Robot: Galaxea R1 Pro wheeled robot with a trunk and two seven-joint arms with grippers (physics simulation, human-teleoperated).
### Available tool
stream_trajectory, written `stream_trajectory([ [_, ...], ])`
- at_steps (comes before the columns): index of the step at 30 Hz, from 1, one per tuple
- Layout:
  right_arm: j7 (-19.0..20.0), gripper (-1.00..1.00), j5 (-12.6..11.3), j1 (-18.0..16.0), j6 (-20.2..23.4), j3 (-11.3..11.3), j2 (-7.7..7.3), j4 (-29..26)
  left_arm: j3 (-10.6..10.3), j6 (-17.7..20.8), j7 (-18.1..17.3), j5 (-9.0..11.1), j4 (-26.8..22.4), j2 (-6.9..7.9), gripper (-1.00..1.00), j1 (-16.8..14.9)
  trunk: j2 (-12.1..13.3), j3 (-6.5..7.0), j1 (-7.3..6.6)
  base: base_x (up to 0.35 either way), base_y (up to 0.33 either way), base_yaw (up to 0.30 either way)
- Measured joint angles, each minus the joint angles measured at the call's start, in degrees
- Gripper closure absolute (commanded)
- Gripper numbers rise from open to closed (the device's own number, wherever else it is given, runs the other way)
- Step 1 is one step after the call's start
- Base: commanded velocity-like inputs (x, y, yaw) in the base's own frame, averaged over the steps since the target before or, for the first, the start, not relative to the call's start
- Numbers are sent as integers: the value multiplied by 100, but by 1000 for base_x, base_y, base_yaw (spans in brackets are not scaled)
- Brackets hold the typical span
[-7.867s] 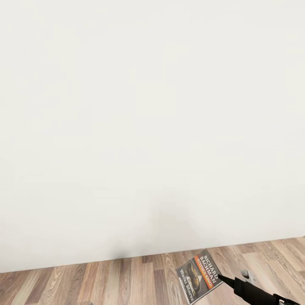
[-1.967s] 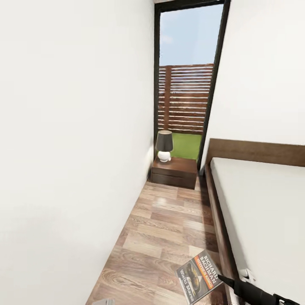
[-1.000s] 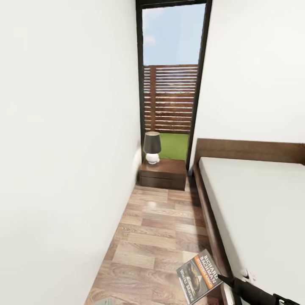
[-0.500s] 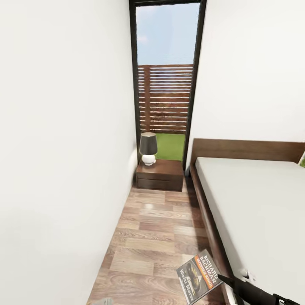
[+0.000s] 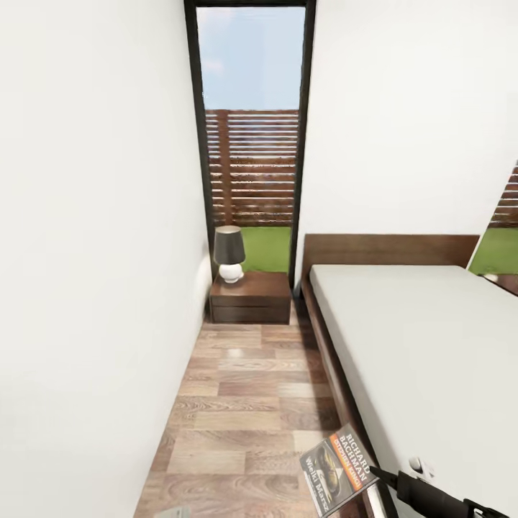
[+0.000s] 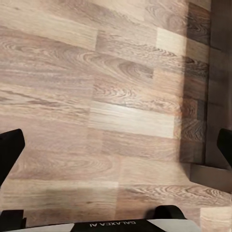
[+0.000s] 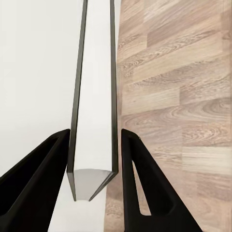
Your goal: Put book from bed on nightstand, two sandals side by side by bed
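Note:
My right gripper [image 5: 373, 473] is shut on the book [image 5: 338, 467], a thick hardcover with a dark cover and an orange band, held low over the floor beside the bed [image 5: 421, 338]. In the right wrist view the book [image 7: 94, 96] stands edge-on, pinched between both black fingers [image 7: 48, 174]. The nightstand [image 5: 250, 296], dark brown with two drawers, stands at the far end of the aisle next to the headboard. My left gripper [image 6: 116, 145] hangs open over bare floor planks. The two sandals are out of view.
A dark-shaded lamp [image 5: 229, 252] stands on the nightstand's left part. A white wall [image 5: 86, 288] closes the narrow wood-floor aisle [image 5: 244, 403] on the left. A tall dark-framed window [image 5: 252, 122] is behind the nightstand. A second window [image 5: 500, 237] shows at the far right.
The camera has turned, so the window, nightstand and bed have slid left in the picture and more of the mattress shows. The book stays in my right gripper.

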Motion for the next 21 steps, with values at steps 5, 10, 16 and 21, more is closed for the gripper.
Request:
stream_trajectory([
  [5,-5,100,0,0,-1,3,0,0,0,0,0,0,0,0,-100,0,0,0,0,324,0,-4],
  [10,-4,100,0,0,-1,10,2,1,0,0,0,0,0,0,-100,0,0,0,0,331,0,-1],
  [16,-6,100,0,0,-1,16,-2,1,0,0,0,0,0,0,-100,0,0,0,0,332,0,0],
  [21,-8,100,0,0,-1,20,0,1,0,0,0,0,0,0,-100,0,0,0,0,332,0,0],
])
